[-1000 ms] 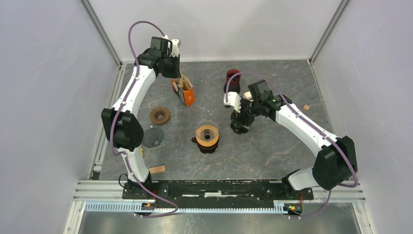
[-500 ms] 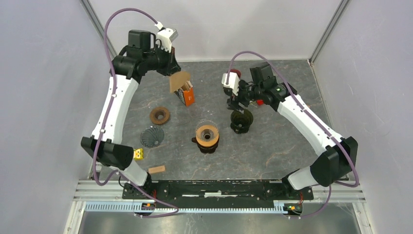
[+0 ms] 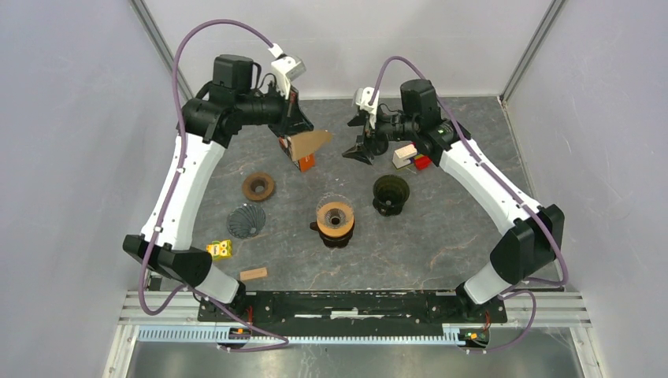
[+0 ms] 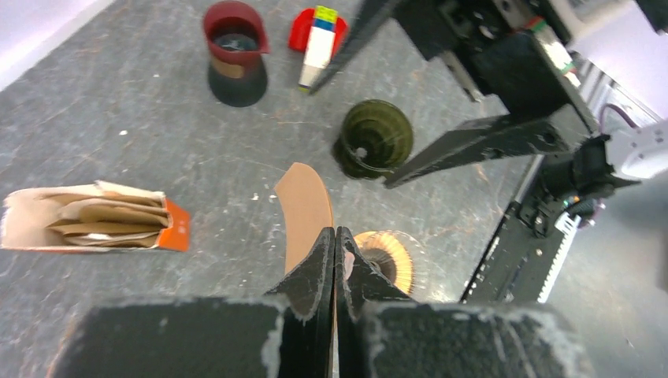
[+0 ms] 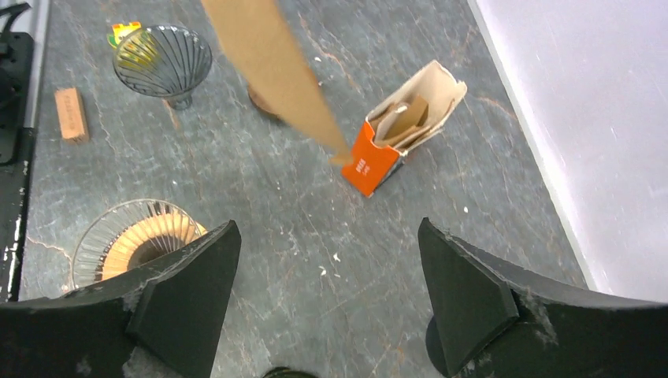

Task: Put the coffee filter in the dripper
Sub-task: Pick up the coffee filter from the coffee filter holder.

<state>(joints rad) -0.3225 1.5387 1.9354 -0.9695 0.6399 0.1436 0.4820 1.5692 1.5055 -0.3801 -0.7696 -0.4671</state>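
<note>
Up in the air with the coffee filter point(image 3: 311, 144) now: grips it in the left pincer point(image 3: 296, 135), clenched flat on one edge, leaving the brown paper to fan out free beyond the tips. Hangs it over the rear of the surface point(image 3: 441, 236), just above the orange filter box point(image 3: 304, 162), well apart from every dripper. Points the right pincer point(image 3: 356, 146) straight at it, spread wide and grasping nothing, near the paper's free edge but not touching.

Looks like a set-up for a handover, or for pulling the folded paper open into a cone; hard to seat a flat filter with one pincer alone.

Down below, leaves a choice of cones: the clear dripper with the orange ribs point(image 3: 335, 219) in the middle, the dark green dripper point(image 3: 391, 193) to its right, the grey ribbed dripper point(image 3: 246, 220) and the brown dripper point(image 3: 257, 186) off to the left. Cannot tell the intended one from here.

Counts as early in the job: filter lifted, nothing seated yet. Calls for care next. Thin paper, likely to crumple or tear if pinched from both sides and tugged, and likely to flutter down if let go too soon
</note>
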